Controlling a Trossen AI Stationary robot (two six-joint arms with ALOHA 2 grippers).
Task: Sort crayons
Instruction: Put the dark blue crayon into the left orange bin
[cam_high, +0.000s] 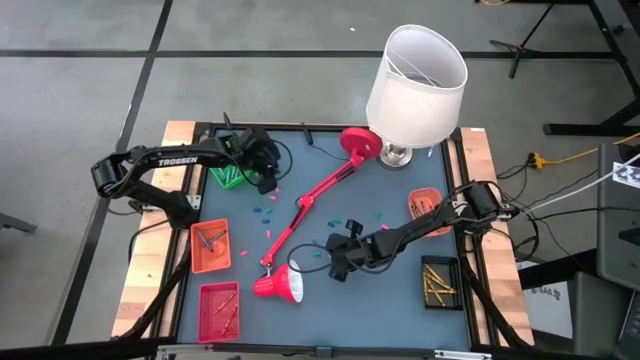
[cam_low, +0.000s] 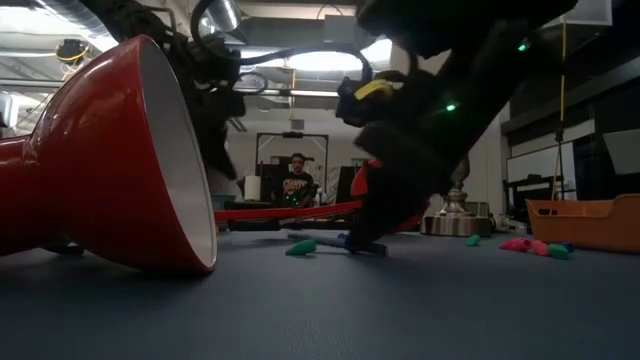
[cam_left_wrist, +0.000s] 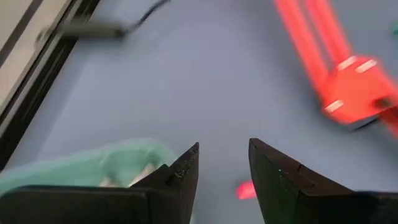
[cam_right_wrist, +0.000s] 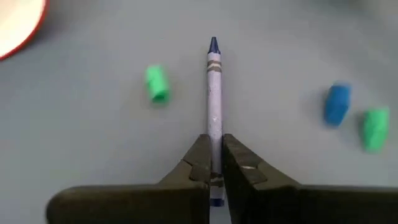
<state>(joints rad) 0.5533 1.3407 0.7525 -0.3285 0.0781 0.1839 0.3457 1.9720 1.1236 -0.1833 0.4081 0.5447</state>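
My right gripper (cam_right_wrist: 215, 163) is shut on a blue crayon (cam_right_wrist: 214, 93) near the table's middle, just right of the red lamp shade (cam_high: 280, 285); in the high view the gripper (cam_high: 335, 265) covers it. Short green (cam_right_wrist: 157, 83) and blue (cam_right_wrist: 337, 102) crayon bits lie loose on the mat around it. My left gripper (cam_left_wrist: 224, 155) is open above the mat at the far left, beside the green basket (cam_high: 228, 176), with a small red bit (cam_left_wrist: 245, 190) below its fingers. My right gripper pinches the blue crayon's rear end (cam_right_wrist: 214, 127) between its two fingers. The fingers slant down from the table's right side and lie along the crayon, which points straight ahead of them. In the low view the crayon (cam_low: 335, 243) lies about level at the table top.
A red desk lamp lies across the middle, its arm (cam_high: 310, 200) running from its base (cam_high: 358, 143) to the shade. A white lampshade (cam_high: 415, 85) stands at the far edge. Trays: orange (cam_high: 210, 245) and red (cam_high: 218, 310) on the left, orange (cam_high: 424, 203) and dark (cam_high: 438, 282) on the right.
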